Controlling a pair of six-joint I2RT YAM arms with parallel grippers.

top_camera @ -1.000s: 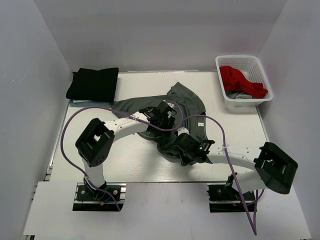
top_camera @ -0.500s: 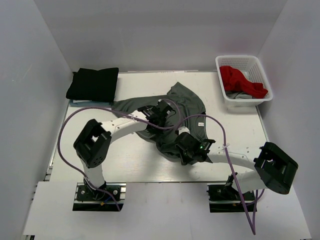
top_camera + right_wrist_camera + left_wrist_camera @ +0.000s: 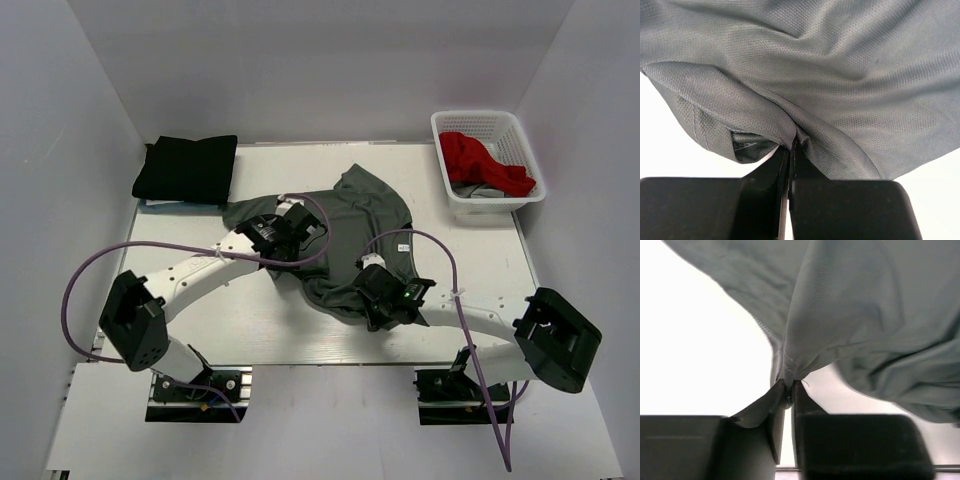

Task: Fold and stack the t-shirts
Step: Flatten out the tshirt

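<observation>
A dark grey t-shirt (image 3: pixel 362 212) lies crumpled across the middle of the table. My left gripper (image 3: pixel 283 238) is shut on a hemmed edge of it (image 3: pixel 790 371) at its left side, the cloth pinched between the tips. My right gripper (image 3: pixel 377 297) is shut on a fold of the same shirt (image 3: pixel 805 115) at its lower right. A black t-shirt (image 3: pixel 187 168) lies folded at the back left corner. A red t-shirt (image 3: pixel 482 162) sits bunched in the white mesh basket (image 3: pixel 520 135).
The basket stands at the back right, with some grey cloth (image 3: pixel 478 190) under the red one. Purple cables (image 3: pixel 85 290) loop from both arms over the table. White walls close in the left, back and right sides.
My left gripper closed on the grey shirt's edge and drew it left and up; the left arm's base link swung left. The shirt is spread out wider. The right gripper barely moved.
</observation>
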